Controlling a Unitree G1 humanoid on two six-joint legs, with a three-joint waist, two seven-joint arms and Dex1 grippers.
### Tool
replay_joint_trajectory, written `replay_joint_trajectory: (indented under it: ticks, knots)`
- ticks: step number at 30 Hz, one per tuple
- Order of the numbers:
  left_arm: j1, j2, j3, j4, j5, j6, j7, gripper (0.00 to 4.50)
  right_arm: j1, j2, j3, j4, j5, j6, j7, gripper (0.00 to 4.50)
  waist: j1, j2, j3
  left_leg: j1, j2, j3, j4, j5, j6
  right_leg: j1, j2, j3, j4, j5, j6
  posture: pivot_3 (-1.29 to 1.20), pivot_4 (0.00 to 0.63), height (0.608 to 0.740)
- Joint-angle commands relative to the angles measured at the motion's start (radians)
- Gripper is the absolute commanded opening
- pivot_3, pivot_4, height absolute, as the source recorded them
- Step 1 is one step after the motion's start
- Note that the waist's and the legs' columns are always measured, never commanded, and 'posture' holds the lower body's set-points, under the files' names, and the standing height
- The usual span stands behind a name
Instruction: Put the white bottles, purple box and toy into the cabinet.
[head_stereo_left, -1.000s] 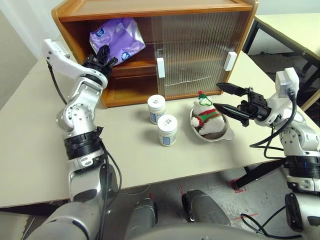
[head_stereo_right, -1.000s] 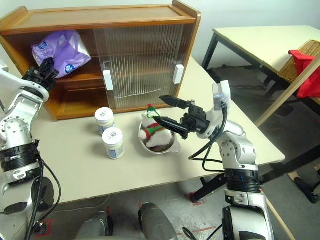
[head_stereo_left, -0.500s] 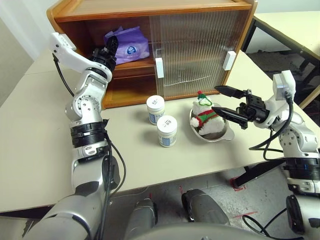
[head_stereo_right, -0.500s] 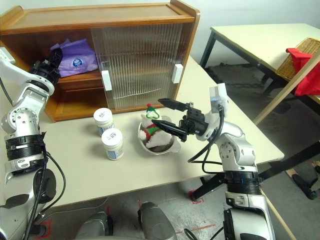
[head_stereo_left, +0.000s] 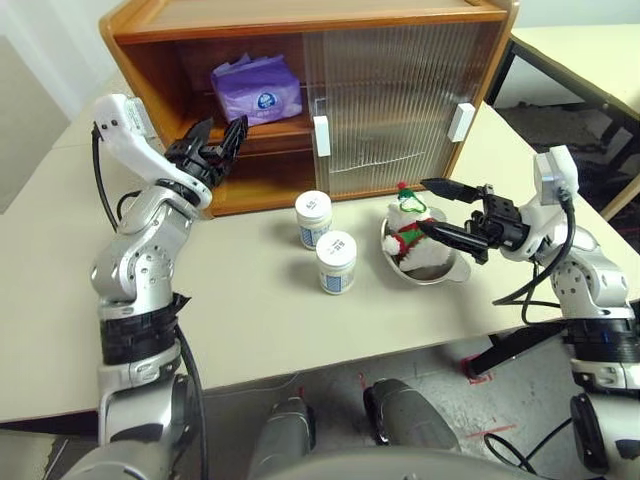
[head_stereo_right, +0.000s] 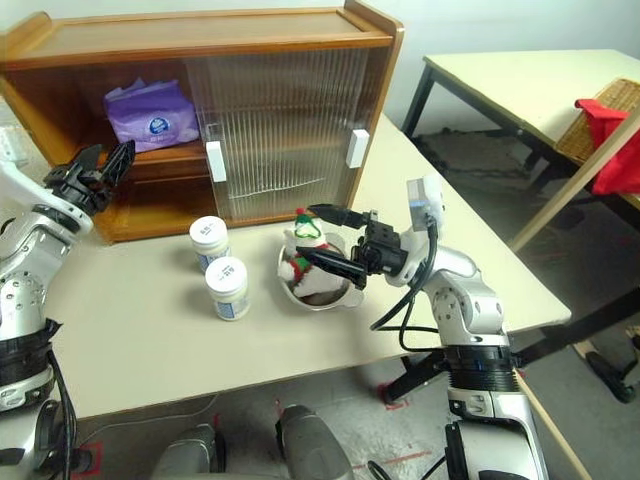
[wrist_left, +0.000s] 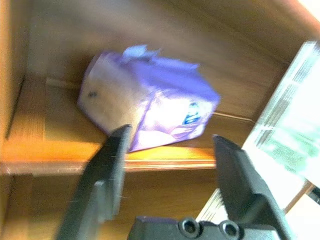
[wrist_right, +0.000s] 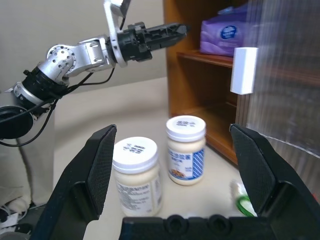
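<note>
The purple box (head_stereo_left: 257, 88) lies on the inner shelf of the cabinet (head_stereo_left: 300, 22), in its open left half. My left gripper (head_stereo_left: 222, 131) hovers just outside that opening, open and empty; the left wrist view shows the purple box (wrist_left: 150, 110) beyond its fingers (wrist_left: 105, 170). Two white bottles (head_stereo_left: 313, 217) (head_stereo_left: 336, 261) stand on the table in front of the cabinet. The toy (head_stereo_left: 410, 232) sits in a metal bowl (head_stereo_left: 445, 272). My right gripper (head_stereo_left: 424, 205) is open at the toy's right side, pointing left, holding nothing.
The cabinet's ribbed sliding doors (head_stereo_left: 390, 100) cover its right half. The beige table (head_stereo_left: 250, 320) has free room on the left and in front of the bottles. A second table (head_stereo_right: 520, 80) stands at the far right, across a gap.
My left gripper has let go of the purple box, which now rests on the shelf, and has drawn back out of the cabinet with its fingers apart. The right gripper has moved a little left, closer to the toy.
</note>
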Motion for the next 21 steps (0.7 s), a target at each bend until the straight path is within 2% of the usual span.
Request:
replay_joint_trajectory:
  ticks: [1, 7, 21]
  knots:
    - [0.009, 0.034, -0.046, -0.003, 0.054, -0.035, -0.064, 2.09, 0.003, 0.002, 0.013, -0.021, 0.0, 0.009, 0.0, 4.5, 0.004, 0.0, 0.0, 0.0, 0.0, -0.002, 0.0, 0.0, 0.0, 0.0, 0.0, 0.0, 0.0, 0.0, 0.0, -0.23, 0.068, 0.74]
    - [-0.09, 0.018, -0.082, 0.161, 0.132, -0.126, -0.097, 0.03, -0.012, 0.002, 0.018, -0.009, -0.005, 0.01, 0.007, 4.5, 0.007, 0.0, 0.0, -0.001, 0.007, -0.007, -0.001, 0.0, -0.001, -0.002, -0.006, 0.0, 0.0, 0.0, -0.001, -0.23, 0.066, 0.74]
    - [-0.285, 0.005, -0.122, 0.568, 0.288, -0.272, -0.143, 0.03, 0.002, 0.002, 0.007, -0.029, -0.004, 0.004, -0.013, 4.5, 0.002, 0.0, 0.0, -0.007, 0.004, -0.002, -0.002, -0.003, 0.003, -0.007, -0.003, -0.001, -0.002, 0.003, -0.008, -0.26, 0.054, 0.74]
